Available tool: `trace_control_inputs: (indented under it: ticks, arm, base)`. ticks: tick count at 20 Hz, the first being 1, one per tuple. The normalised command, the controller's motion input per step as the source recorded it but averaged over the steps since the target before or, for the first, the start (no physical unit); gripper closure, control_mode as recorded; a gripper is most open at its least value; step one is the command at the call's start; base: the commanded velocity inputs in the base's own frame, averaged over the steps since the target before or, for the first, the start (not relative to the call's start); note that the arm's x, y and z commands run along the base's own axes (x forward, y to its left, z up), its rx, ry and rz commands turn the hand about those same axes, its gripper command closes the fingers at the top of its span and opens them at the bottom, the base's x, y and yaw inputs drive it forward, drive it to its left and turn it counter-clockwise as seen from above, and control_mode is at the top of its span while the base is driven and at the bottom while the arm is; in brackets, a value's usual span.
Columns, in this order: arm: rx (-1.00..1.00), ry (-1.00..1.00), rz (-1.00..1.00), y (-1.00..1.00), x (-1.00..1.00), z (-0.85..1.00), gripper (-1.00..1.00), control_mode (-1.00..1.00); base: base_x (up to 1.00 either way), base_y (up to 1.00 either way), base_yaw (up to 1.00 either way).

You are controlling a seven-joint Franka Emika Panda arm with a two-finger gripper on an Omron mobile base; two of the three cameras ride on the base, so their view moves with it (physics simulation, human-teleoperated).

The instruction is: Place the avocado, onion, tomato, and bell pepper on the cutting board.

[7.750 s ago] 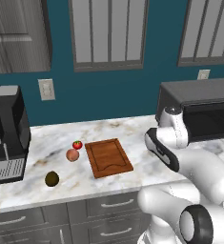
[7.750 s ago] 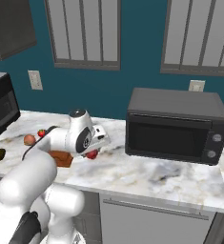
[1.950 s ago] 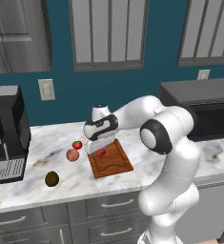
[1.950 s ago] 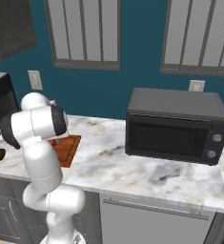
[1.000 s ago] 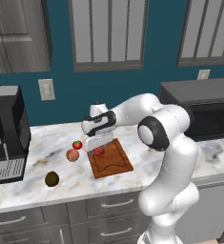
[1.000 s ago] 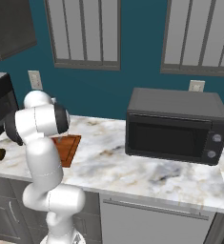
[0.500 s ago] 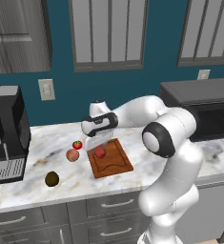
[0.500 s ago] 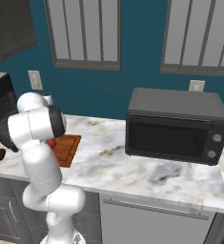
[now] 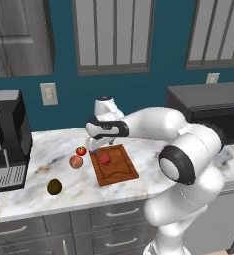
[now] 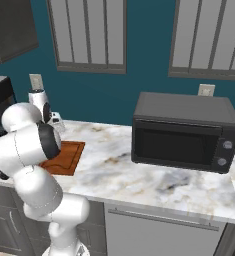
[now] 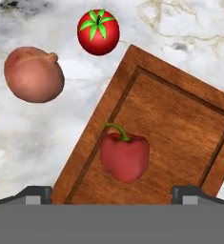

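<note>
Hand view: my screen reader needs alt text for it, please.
A blocky red bell pepper lies on a reddish-brown wooden cutting board with a grooved edge. On the marble counter beside the board sit a peach-pink round onion and a bright red, green-topped tomato.

The bell pepper (image 11: 125, 159) was a dull red with a green stem, sitting on the reddish-brown wood-grained cutting board (image 11: 180, 128). At eleven o'clock the tomato (image 11: 98, 32) was bright red under a green leafy star, the onion (image 11: 33, 74) at ten peach-pink. The counter (image 11: 18, 138) was white marble veined grey.
</note>
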Motion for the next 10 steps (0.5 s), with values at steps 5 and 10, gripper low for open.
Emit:
trace_control_inputs:
  ticks: [5, 10]
  arm:
    - [0.0, -0.05, 0.0, 0.04, -0.27, 0.52, -1.0, -1.0]
    - [0.0, -0.04, 0.0, 0.17, -0.08, 0.49, -1.0, -1.0]
  base:
    - [0.0, 0.0, 0.0]
    - [0.0, 0.0, 0.0]
